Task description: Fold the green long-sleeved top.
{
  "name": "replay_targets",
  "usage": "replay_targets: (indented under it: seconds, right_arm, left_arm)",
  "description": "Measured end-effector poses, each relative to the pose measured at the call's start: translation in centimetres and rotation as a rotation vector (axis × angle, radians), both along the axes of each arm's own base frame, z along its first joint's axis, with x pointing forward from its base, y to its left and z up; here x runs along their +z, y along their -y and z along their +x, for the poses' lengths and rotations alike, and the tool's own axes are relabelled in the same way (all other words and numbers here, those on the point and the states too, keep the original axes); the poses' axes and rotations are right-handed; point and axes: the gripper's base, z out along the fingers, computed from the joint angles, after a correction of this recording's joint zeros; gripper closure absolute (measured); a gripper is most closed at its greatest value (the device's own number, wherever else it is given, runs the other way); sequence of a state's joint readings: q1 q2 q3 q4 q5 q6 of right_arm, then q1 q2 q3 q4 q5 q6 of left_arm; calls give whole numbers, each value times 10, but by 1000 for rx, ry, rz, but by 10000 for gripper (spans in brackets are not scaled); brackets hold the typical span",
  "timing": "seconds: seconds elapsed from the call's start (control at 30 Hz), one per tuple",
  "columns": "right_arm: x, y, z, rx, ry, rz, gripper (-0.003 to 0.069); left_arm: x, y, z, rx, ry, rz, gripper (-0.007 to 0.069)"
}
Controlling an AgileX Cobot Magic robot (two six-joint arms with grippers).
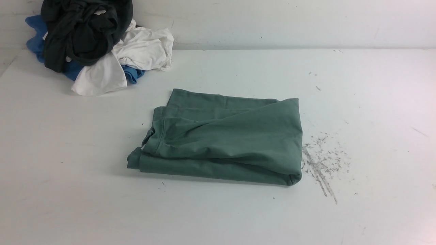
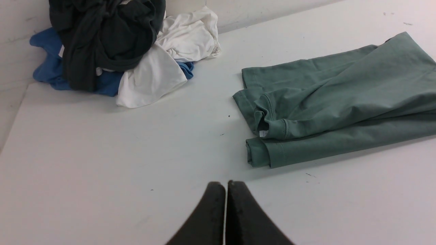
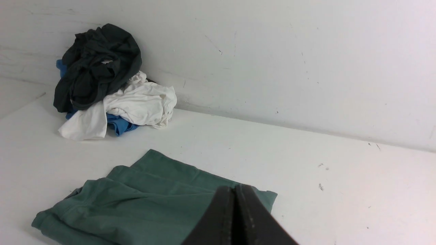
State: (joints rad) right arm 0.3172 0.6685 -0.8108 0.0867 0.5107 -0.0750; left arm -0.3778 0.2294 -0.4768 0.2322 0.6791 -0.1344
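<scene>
Folded into a squat, layered rectangle near the middle of the white table [image 1: 51,163]: the green long-sleeved top [image 1: 231,139], hems and a cuff stacked at its left end, rounded fold at its right. Probably finished or nearly so, judging by the compact bundle with no sleeve trailing loose. Well apart from the top, toward the far left corner against the wall: a heap of black [image 1: 81,34], white [image 1: 136,54] and blue [image 1: 35,37] clothes, seemingly parked clear of the folding space. Just right of the top: a patch of grey scuff marks [image 1: 320,163]. Left gripper [image 2: 226,185] pinched closed, empty, hanging above bare table short of the top's cuffed end. Right gripper [image 3: 235,189] likewise closed and empty, held high, short of the top. No logo or readable writing showing; only a small white tag [image 2: 263,133] at the cuff end, too small to read.
</scene>
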Motion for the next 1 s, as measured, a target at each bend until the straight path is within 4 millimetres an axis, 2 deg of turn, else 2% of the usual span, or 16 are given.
replay_targets:
  seconds: [0.2, 0.43, 0.53, 0.63, 0.87, 0.93, 1.0]
  right_arm:
    - [-7, 0, -2, 6, -77, -13, 673]
    - [-15, -5, -7, 37, -215, 69, 673]
    - [-17, -9, -9, 73, -235, 54, 673]
    - [-19, -22, -15, 186, -258, 26, 673]
    - [-26, -25, -16, 228, -225, -88, 673]
    - [-31, -22, -17, 213, -186, -74, 673]
    - [-45, -12, -20, 147, -77, -25, 673]
  left_arm:
    - [0, 0, 0, 0, 0, 0, 631]
    - [0, 0, 0, 0, 0, 0, 631]
    - [0, 0, 0, 0, 0, 0, 631]
    - [0, 0, 0, 1, -1, 1, 631]
    - [0, 0, 0, 1, 0, 2, 631]
    - [0, 0, 0, 1, 0, 3, 631]
    - [0, 0, 0, 1, 0, 3, 631]
